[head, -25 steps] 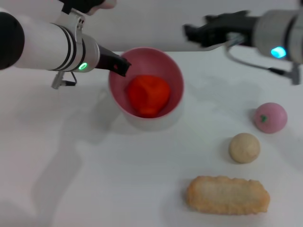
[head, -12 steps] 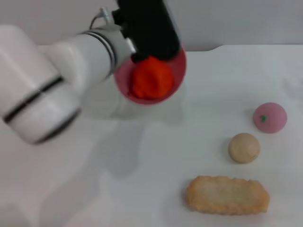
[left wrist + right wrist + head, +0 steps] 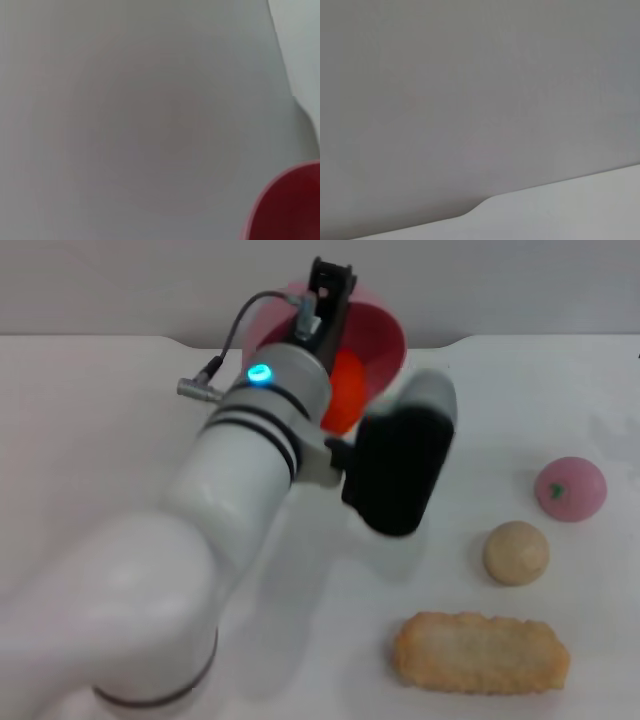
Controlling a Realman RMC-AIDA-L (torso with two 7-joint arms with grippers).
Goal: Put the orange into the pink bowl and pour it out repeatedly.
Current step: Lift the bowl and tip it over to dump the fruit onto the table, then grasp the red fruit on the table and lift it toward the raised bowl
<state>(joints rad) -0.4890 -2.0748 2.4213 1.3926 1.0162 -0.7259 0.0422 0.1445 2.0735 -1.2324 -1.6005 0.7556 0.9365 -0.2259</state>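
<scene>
In the head view my left gripper [image 3: 331, 288] is shut on the rim of the pink bowl [image 3: 386, 336]. It holds the bowl lifted near the table's far edge, tilted with its opening toward the camera. The orange [image 3: 348, 392] lies inside the bowl, partly hidden behind my left forearm. An edge of the pink bowl [image 3: 287, 210] shows in the left wrist view. My right gripper appears in no view.
A small pink ball with a green mark [image 3: 570, 488], a beige ball [image 3: 516, 552] and an oblong bread piece [image 3: 481, 652] lie on the white table [image 3: 100, 440] at the right. My left arm's white forearm and black wrist block [image 3: 397, 466] cover the table's middle.
My left arm has lifted the bowl with the orange off the table, carried it toward the far edge and swung over the middle. The right arm has left the head view.
</scene>
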